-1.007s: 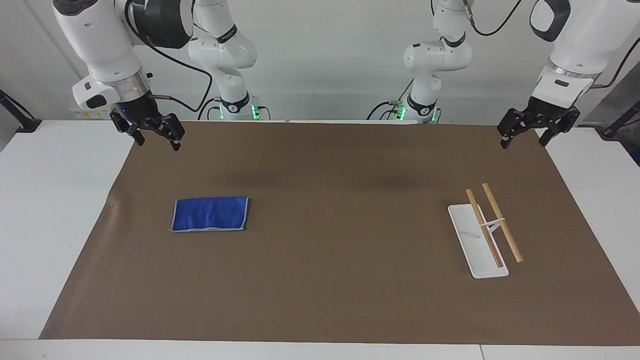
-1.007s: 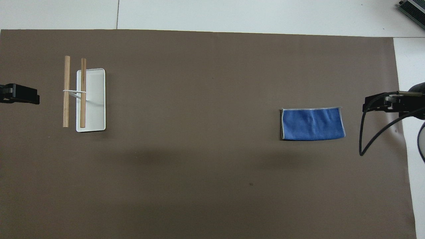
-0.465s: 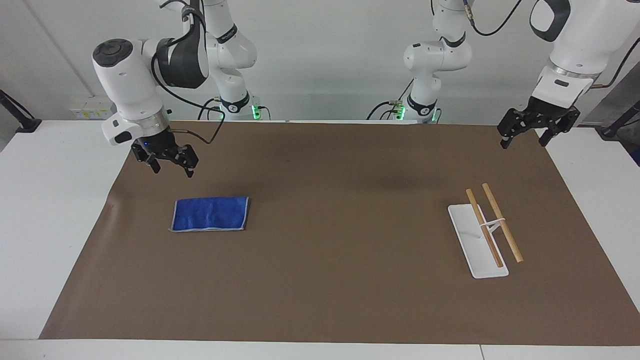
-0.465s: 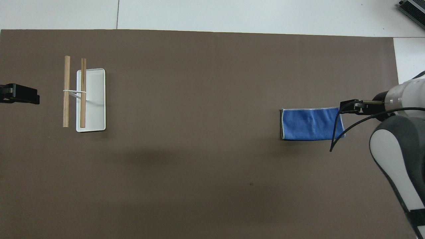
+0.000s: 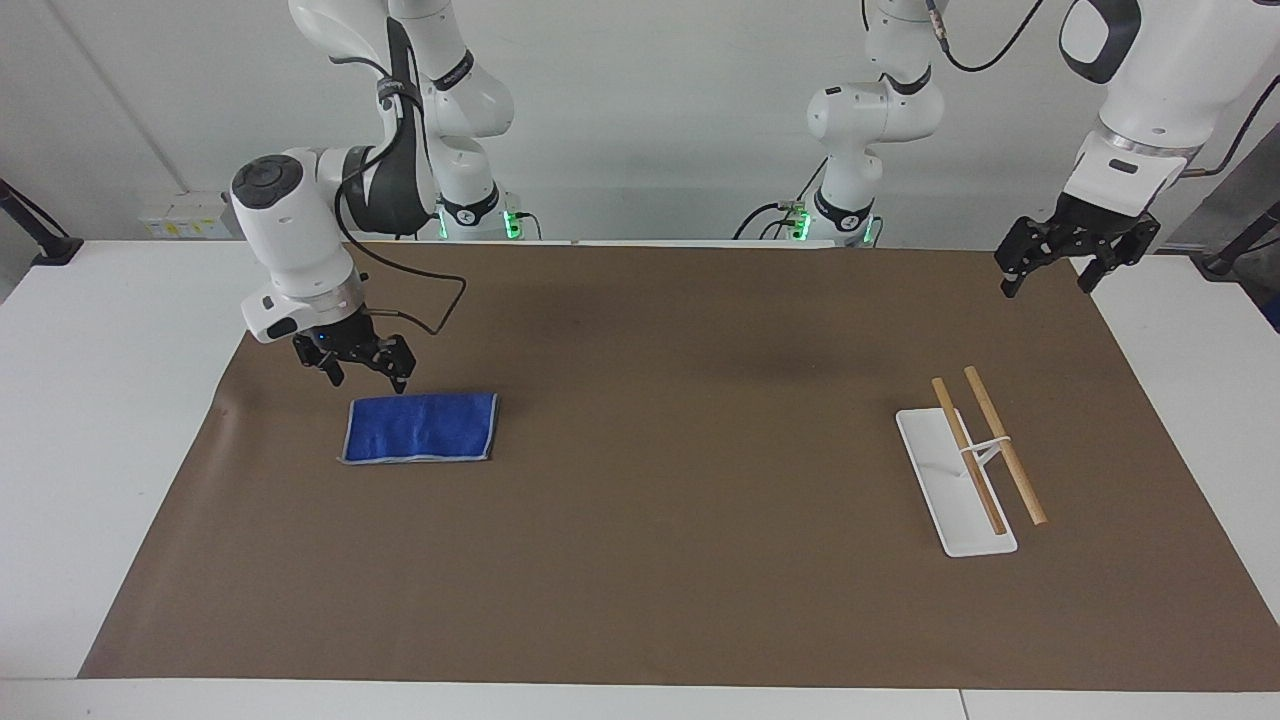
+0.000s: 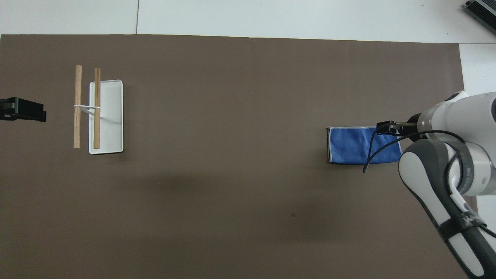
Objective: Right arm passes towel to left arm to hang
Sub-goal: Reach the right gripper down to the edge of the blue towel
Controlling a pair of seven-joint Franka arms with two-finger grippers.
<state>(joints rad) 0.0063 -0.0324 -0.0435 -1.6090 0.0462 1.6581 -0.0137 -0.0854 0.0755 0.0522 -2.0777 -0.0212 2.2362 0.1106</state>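
Note:
The towel [image 5: 420,427] is a royal-blue cloth with pale edging, lying flat on the brown mat toward the right arm's end; it also shows in the overhead view [image 6: 352,145]. My right gripper [image 5: 367,380] is open and empty, low over the towel's corner on its edge away from the robots, not touching it. In the overhead view its wrist covers that end of the towel. The rack has a white base [image 5: 975,535] and two wooden rods [image 5: 1005,445] toward the left arm's end. My left gripper [image 5: 1045,288] waits open and raised over the mat's side, beside the rack.
The brown mat [image 5: 680,560] covers most of the white table [image 5: 100,420]. A black cable [image 6: 372,155] loops from the right wrist over the towel. The rack's base [image 6: 112,116] and rods [image 6: 77,106] show in the overhead view, beside the left gripper's tip [image 6: 23,109].
The right arm has swung down to just over the towel's corner. The left arm, towel and rack have not moved.

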